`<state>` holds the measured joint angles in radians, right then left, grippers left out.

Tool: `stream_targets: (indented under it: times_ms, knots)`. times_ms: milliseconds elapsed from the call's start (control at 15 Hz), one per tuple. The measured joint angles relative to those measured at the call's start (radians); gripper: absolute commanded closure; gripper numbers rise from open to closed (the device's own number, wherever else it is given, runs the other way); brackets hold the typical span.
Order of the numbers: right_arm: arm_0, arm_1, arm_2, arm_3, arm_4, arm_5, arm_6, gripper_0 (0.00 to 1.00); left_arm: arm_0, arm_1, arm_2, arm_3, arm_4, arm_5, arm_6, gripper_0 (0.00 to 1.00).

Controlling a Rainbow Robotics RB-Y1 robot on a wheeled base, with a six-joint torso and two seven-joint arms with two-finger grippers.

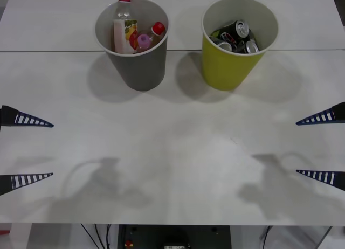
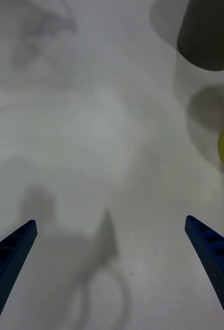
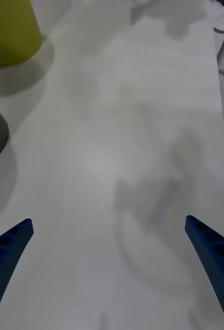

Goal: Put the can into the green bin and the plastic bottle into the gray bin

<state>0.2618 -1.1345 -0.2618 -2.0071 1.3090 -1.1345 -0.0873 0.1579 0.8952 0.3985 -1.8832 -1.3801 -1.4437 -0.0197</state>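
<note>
Standing in the gray bin (image 1: 133, 55) at the worktop's (image 1: 172, 168) far edge, the plastic bottle (image 1: 124, 23) leans beside a pink-capped bottle (image 1: 143, 42); cans (image 1: 237, 37) fill the green bin (image 1: 235, 47). The left gripper (image 1: 27, 149) and right gripper (image 1: 319, 146) hover at opposite side edges, fingers spread and released, with bare worktop between.

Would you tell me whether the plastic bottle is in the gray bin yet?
In: the plastic bottle stands upright inside the gray bin, red cap above its rim.

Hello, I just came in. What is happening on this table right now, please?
Nothing is being handled. The left hand and right hand hover open and empty at the table's sides. The plastic bottle stands in the gray bin with other bottles, and cans lie in the green bin.
</note>
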Motion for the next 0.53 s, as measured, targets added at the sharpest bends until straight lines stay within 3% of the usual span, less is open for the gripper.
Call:
stream_targets:
  times_ms: [533]
  knots:
    - [0.0, 0.0, 0.0, 0.0, 0.0, 0.0, 0.0, 0.0, 0.049, 0.023, 0.017, -0.011, -0.006, 0.0, -0.008, 0.0]
